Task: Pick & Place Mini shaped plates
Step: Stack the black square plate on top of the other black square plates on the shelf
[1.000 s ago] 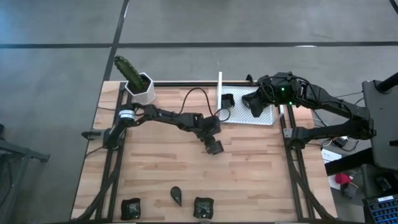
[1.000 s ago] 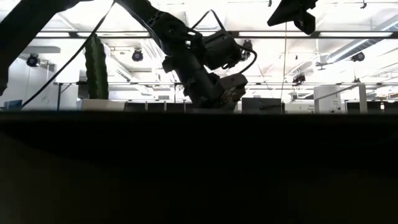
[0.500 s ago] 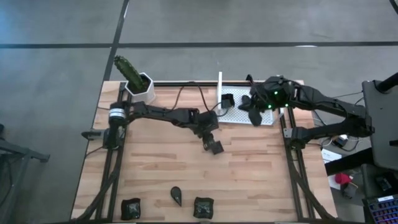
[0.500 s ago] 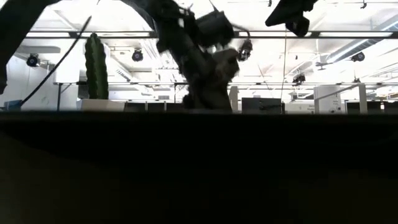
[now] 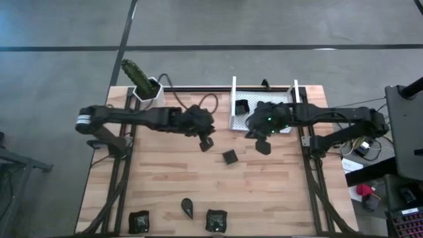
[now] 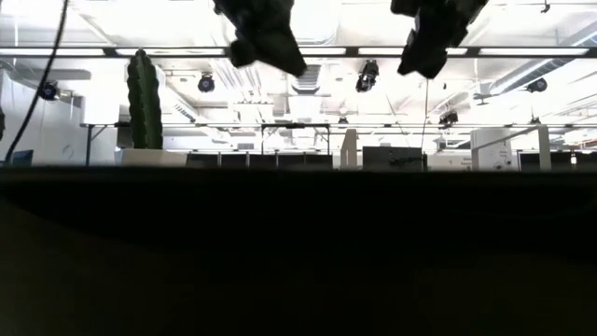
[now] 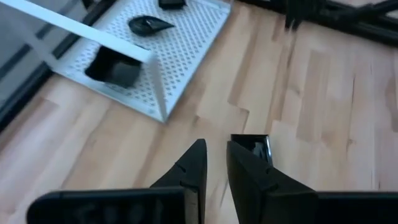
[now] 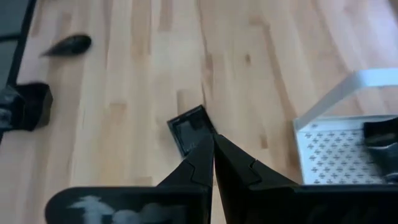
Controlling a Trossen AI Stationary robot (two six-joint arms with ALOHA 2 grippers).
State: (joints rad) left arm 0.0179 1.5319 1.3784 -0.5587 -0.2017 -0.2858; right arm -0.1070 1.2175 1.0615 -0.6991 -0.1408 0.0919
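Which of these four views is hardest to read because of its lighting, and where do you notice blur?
Low view: strongly backlit by bright ceiling lights, so the table is a black band and both arms are silhouettes. High view: evenly lit, the square plate plain to see. Left wrist view: the white tray looks soft. Right wrist view: the teardrop plate is smeared by blur.

Dark glossy mini plates: one square (image 5: 229,157) lying flat mid-tabletop; three (image 5: 188,208) sitting at front edge; others resting in tray.
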